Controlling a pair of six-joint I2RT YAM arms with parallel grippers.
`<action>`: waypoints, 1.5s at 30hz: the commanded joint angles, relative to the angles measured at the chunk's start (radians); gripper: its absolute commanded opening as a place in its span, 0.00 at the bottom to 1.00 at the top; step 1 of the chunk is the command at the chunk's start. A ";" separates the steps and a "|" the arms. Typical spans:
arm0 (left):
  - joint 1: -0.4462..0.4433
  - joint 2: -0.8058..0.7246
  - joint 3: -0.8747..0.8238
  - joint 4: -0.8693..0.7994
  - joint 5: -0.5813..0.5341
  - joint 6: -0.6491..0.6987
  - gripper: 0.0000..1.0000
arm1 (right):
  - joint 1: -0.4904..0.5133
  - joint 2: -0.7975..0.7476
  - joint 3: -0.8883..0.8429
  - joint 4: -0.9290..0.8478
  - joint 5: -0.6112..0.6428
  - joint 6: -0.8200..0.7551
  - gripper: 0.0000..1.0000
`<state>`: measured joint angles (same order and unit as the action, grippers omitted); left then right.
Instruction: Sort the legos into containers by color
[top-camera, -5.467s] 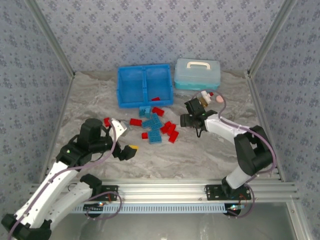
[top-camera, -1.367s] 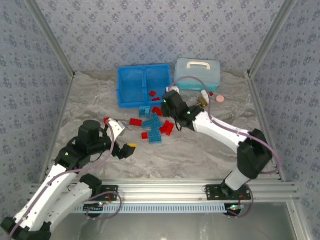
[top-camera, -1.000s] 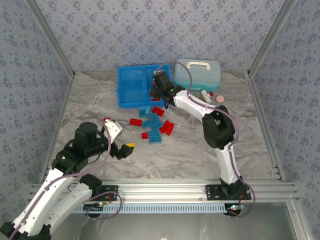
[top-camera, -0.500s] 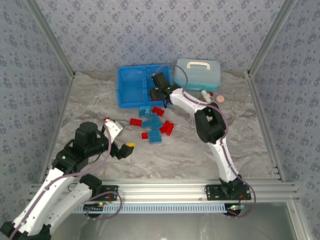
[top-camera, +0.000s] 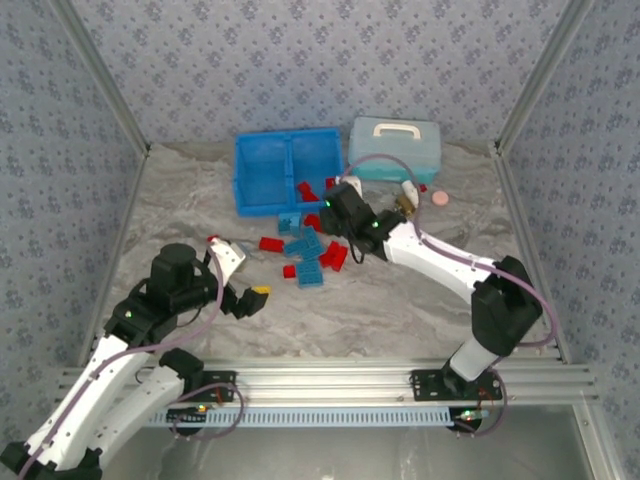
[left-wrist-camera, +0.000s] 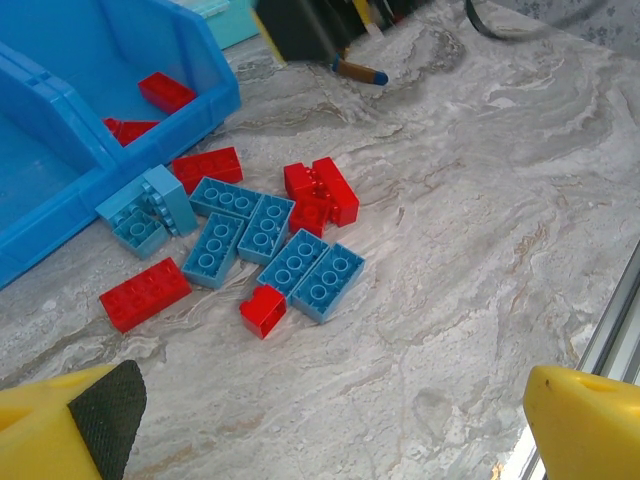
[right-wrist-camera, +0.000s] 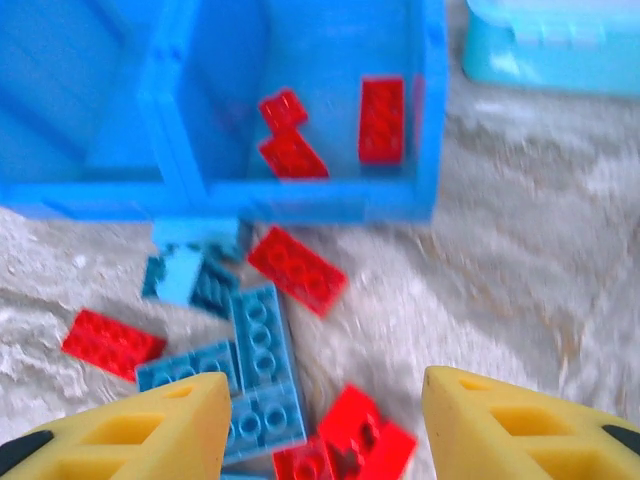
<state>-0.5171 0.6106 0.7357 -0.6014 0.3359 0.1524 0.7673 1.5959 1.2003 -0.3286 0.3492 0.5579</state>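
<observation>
1. Right gripper (right-wrist-camera: 325, 425): fingers apart, nothing between them. It hangs over the pile (top-camera: 312, 250), just in front of the tray (top-camera: 288, 136).
2. Left gripper (left-wrist-camera: 330, 425): fingers wide apart, holding nothing. It is parked at the near left, well apart from the pile.
3. Right compartment (right-wrist-camera: 330, 50): three red bricks (right-wrist-camera: 381, 118) lie inside. Left compartment (top-camera: 262, 175): no brick visible.
4. Table (top-camera: 400, 300): the remaining red pieces and all the blue bricks (left-wrist-camera: 265, 225) lie mixed, several of them touching. A loose red brick (right-wrist-camera: 297, 268) lies just in front of the tray's front wall.
5. Step in hand (judged): red sorting is partly done and blue sorting has not begun. The right gripper is placed for a pick.
6. Next move (judged):
   - Select one brick with free sides. The loose red brick appears the most accessible.
   - Align the fingers across its narrow width, descend, and close.
   - Take care not to lift two of the clustered blue bricks at once.
   - Route red to the right compartment and blue to the left.
</observation>
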 joint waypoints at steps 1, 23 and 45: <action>0.005 0.006 -0.001 0.017 0.018 -0.008 0.99 | 0.032 0.019 -0.122 -0.004 0.038 0.166 0.59; 0.005 0.005 0.001 0.014 0.019 -0.011 0.99 | 0.006 0.223 -0.174 0.123 -0.083 0.280 0.38; 0.006 -0.033 -0.007 0.024 0.000 -0.012 0.99 | 0.004 0.149 0.215 0.079 -0.029 -0.098 0.23</action>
<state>-0.5171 0.6006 0.7357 -0.6010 0.3355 0.1486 0.7940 1.6680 1.3331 -0.2691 0.3443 0.5705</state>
